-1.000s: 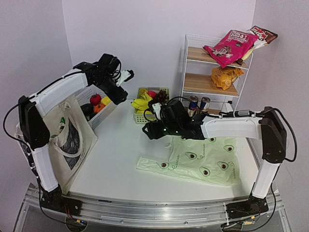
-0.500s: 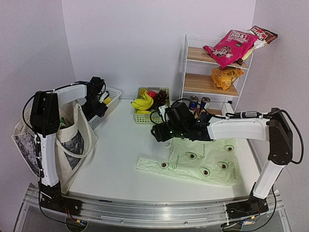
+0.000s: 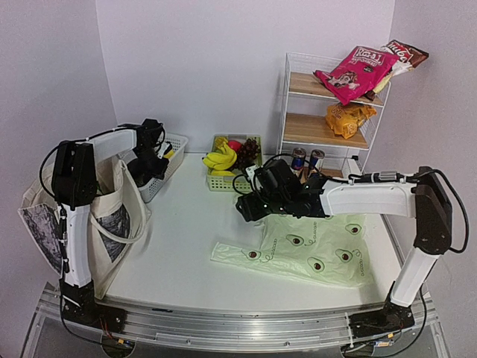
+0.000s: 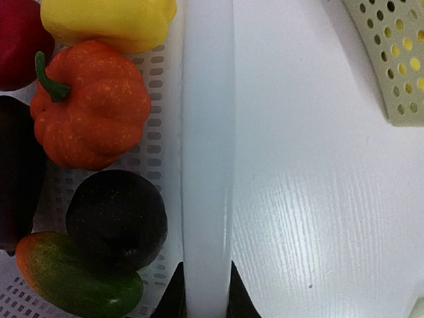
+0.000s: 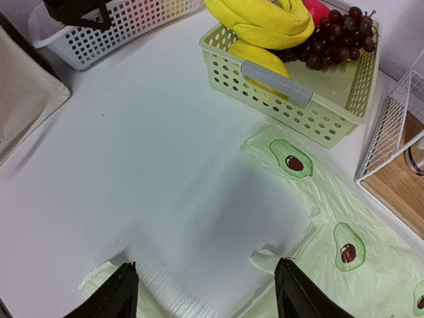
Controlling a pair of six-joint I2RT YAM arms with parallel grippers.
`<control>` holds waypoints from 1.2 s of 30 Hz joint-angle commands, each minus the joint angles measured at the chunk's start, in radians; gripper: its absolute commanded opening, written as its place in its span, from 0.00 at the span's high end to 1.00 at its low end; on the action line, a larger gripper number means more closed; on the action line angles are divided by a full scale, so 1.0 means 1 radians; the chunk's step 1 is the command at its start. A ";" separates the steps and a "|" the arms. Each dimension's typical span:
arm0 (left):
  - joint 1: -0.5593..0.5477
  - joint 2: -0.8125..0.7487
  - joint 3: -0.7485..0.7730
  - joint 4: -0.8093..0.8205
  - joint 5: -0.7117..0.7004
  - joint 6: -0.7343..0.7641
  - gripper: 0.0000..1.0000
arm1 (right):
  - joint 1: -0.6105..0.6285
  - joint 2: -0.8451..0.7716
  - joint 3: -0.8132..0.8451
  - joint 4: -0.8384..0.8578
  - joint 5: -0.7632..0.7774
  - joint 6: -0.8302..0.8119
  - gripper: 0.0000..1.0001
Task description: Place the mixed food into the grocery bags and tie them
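My left gripper (image 3: 153,161) (image 4: 207,295) is shut on the front rim (image 4: 207,165) of the white basket (image 3: 173,147), one finger inside and one outside. The cream canvas tote (image 3: 112,216) hangs open at the table's left edge, just left of that basket. The avocado-print plastic bag (image 3: 320,250) (image 5: 344,252) lies flat on the table. My right gripper (image 3: 250,209) (image 5: 209,286) hovers open over the bag's upper left corner, holding nothing. Bananas (image 3: 220,159) (image 5: 265,20) and grapes (image 3: 247,149) (image 5: 338,33) lie in the pale green basket (image 3: 223,182) (image 5: 278,93).
The white basket holds an orange pepper (image 4: 89,106), a yellow pepper (image 4: 106,20), a dark round fruit (image 4: 116,218) and a green-orange one (image 4: 73,285). A wire rack (image 3: 287,112) at back right carries snack packets (image 3: 354,71) and two drink cans (image 3: 307,159).
My left arm dropped from above the white basket to its front rim and its jaws closed on the rim. The tote shifted beside it. The right gripper crept slightly right.
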 commanded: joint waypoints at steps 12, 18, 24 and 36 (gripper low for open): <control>-0.100 0.192 0.211 0.003 0.341 -0.485 1.00 | -0.005 -0.054 0.034 -0.081 0.076 0.033 0.33; -0.096 0.236 0.269 0.148 0.338 -0.665 1.00 | -0.005 -0.082 0.020 -0.163 0.121 0.084 0.33; -0.092 0.238 0.244 0.318 0.343 -0.772 1.00 | -0.006 -0.087 -0.009 -0.316 0.201 0.223 0.34; -0.066 0.385 0.400 0.422 0.355 -0.767 1.00 | -0.076 0.109 0.110 -0.519 0.211 0.471 0.34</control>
